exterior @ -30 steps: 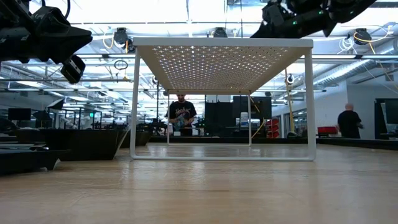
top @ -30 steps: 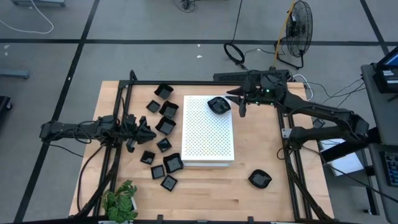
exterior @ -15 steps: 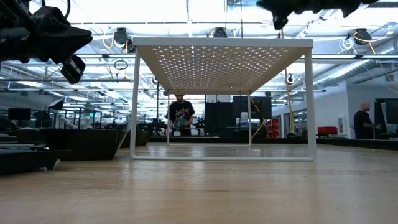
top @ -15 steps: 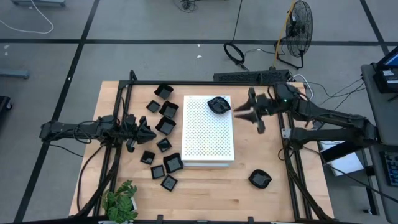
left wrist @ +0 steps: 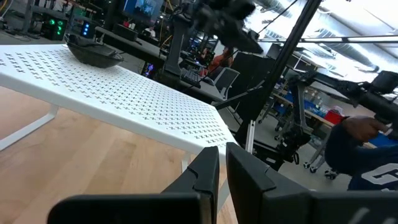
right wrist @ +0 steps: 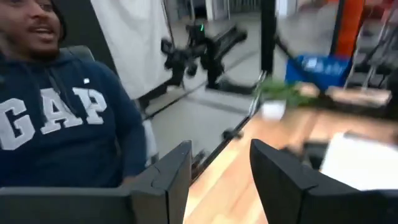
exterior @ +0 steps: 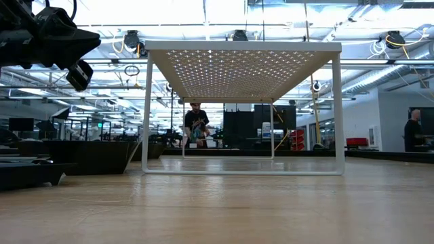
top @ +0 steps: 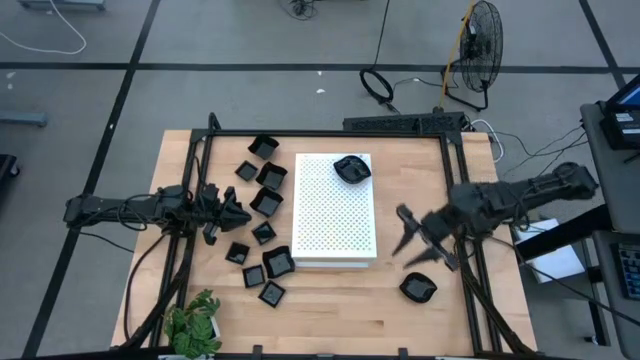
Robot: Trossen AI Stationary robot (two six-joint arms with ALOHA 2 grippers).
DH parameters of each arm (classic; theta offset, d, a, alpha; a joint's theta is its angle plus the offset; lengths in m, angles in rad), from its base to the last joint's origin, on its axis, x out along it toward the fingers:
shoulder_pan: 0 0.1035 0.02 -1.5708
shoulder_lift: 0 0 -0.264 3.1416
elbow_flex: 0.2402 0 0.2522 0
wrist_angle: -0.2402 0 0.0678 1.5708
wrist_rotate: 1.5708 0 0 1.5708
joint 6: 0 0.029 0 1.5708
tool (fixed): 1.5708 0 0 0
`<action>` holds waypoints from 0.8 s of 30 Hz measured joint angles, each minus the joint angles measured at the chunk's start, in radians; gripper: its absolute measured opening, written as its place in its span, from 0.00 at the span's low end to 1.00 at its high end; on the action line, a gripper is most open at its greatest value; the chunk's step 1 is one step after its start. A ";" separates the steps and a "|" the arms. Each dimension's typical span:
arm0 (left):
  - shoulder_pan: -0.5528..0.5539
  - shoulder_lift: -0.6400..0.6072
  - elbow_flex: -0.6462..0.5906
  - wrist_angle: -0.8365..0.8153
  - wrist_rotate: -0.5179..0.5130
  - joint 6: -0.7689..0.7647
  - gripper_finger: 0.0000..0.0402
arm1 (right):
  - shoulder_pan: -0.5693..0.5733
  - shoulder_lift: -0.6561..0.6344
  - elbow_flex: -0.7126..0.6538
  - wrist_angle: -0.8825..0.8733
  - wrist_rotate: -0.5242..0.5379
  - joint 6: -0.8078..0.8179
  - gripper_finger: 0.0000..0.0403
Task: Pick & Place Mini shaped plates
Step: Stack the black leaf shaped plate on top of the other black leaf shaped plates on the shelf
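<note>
A rounded black mini plate (top: 350, 168) rests on the far end of the white perforated board (top: 335, 225); the left wrist view shows the plate (left wrist: 93, 53) too. Another rounded plate (top: 418, 288) lies on the table near the right front. Several square plates (top: 268, 200) lie left of the board. My right gripper (top: 404, 238) hangs open and empty right of the board, above the table and just beyond the front plate. My left gripper (top: 243, 212) waits shut among the square plates, with its fingers (left wrist: 205, 174) level.
A small potted plant (top: 195, 322) stands at the near left corner. Black frame rails (top: 462, 215) run along the table's sides. The board stands on thin legs (exterior: 146, 115). A person in a blue hoodie (right wrist: 56, 118) sits beyond the table in the right wrist view.
My right gripper has swung away from the rounded plate at the board's far end toward the table's near edge, passing right of the board and out of the low view. The plate stays on the board.
</note>
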 joint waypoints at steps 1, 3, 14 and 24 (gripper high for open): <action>0.000 0.000 0.000 0.000 0.000 0.000 0.08 | 0.046 0.000 0.000 -0.035 0.056 0.024 0.39; 0.000 0.000 0.000 0.000 0.000 0.000 0.08 | 0.136 0.003 0.000 -0.117 0.170 0.098 0.40; 0.000 0.000 0.000 0.000 0.000 0.000 0.08 | 0.553 0.150 0.000 -0.541 0.530 0.708 0.35; 0.000 0.000 0.000 0.000 0.000 0.000 0.08 | 0.624 0.349 -0.013 -0.736 0.691 0.832 0.35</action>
